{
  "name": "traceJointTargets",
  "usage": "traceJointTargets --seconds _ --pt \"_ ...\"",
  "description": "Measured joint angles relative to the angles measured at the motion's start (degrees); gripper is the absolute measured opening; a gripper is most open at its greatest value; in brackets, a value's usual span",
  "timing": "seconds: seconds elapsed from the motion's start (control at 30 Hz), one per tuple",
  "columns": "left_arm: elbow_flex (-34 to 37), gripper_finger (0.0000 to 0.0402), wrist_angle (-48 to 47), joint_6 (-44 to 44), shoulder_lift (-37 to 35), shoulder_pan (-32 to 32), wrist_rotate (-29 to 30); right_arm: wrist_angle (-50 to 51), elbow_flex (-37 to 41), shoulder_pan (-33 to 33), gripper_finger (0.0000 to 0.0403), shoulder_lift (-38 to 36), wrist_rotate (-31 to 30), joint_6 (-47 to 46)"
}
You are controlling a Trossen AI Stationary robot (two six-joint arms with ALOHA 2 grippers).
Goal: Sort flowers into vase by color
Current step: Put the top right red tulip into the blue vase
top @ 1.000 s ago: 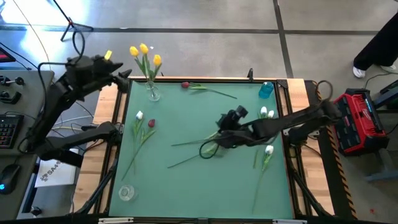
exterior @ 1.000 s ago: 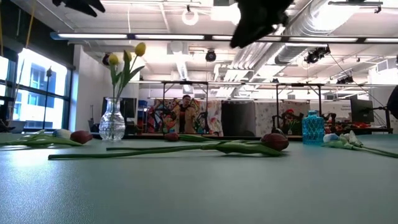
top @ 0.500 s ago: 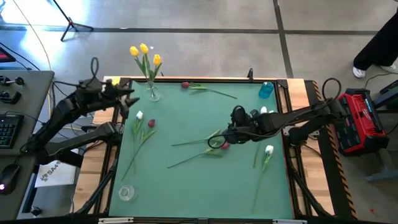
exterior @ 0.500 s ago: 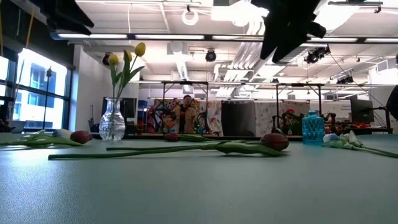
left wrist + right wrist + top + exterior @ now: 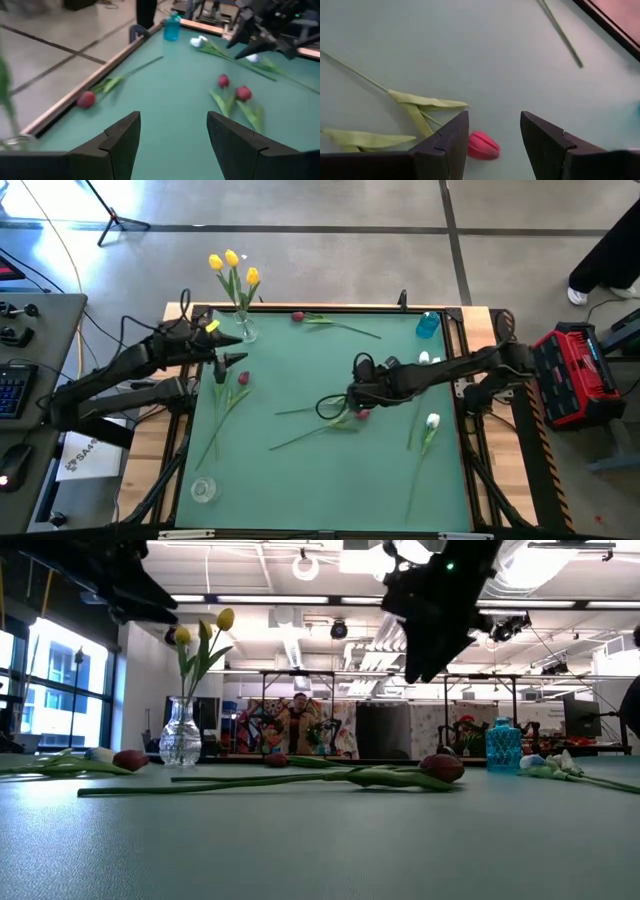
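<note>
- My right tool (image 5: 492, 145) hangs part open and empty over the red tulip (image 5: 362, 414) mid-worktop (image 5: 300, 480), its head just beside one finger (image 5: 442, 150).
- I'd centre on the stem, not the head, then close gently; height above it is hard to judge.
- Left tool (image 5: 172, 145), open and empty, moves down near the clear vase (image 5: 246, 330) of yellow tulips (image 5: 232, 262).
</note>
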State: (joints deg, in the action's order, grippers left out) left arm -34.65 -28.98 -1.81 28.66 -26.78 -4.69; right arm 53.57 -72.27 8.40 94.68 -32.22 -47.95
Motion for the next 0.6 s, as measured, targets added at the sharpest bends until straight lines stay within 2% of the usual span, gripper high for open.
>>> traceJointTargets --seconds 0.2,0.37,0.6 --pt "3.33 0.0218 6.39 -2.23 1.72 6.14 0.93 -15.88 0.0 0.84 0.0167 3.33 0.98 9.11" --pt "7.26 0.0218 13.97 -4.16 2.63 12.24 1.58 -30.52 0.0 2.61 0.0167 7.56 6.84 16.12" --pt "9.45 0.0218 15.72 -5.65 3.0 20.19 11.36 -36.8 0.0 5.6 0.0167 11.68 6.1 16.96"
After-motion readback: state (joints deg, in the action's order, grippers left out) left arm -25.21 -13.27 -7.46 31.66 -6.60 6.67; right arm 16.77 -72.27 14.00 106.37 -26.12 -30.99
